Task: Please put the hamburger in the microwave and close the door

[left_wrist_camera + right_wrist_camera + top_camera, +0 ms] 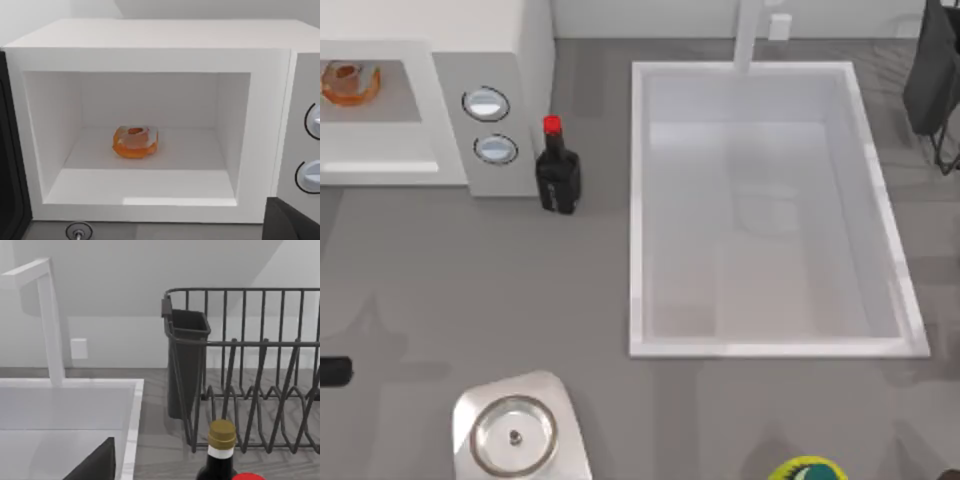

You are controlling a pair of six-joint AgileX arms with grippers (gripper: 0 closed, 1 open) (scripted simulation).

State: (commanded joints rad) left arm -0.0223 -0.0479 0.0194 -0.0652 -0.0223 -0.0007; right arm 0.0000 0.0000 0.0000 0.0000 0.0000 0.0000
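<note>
Left gripper [332,372] state unclear | hamburger [135,142] inside microwave [150,40] | door [9,190] open | grey table [470,280]

One microwave [490,60], two dials [486,104]. One hamburger [135,142]. One sink [760,345], one faucet [47,315]. Two bottles [558,170] [218,452]. One rack [250,370]. One steel plate [515,435].

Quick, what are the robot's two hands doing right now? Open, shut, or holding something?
Left end effector: cannot be told.
Right end effector: cannot be told.
</note>
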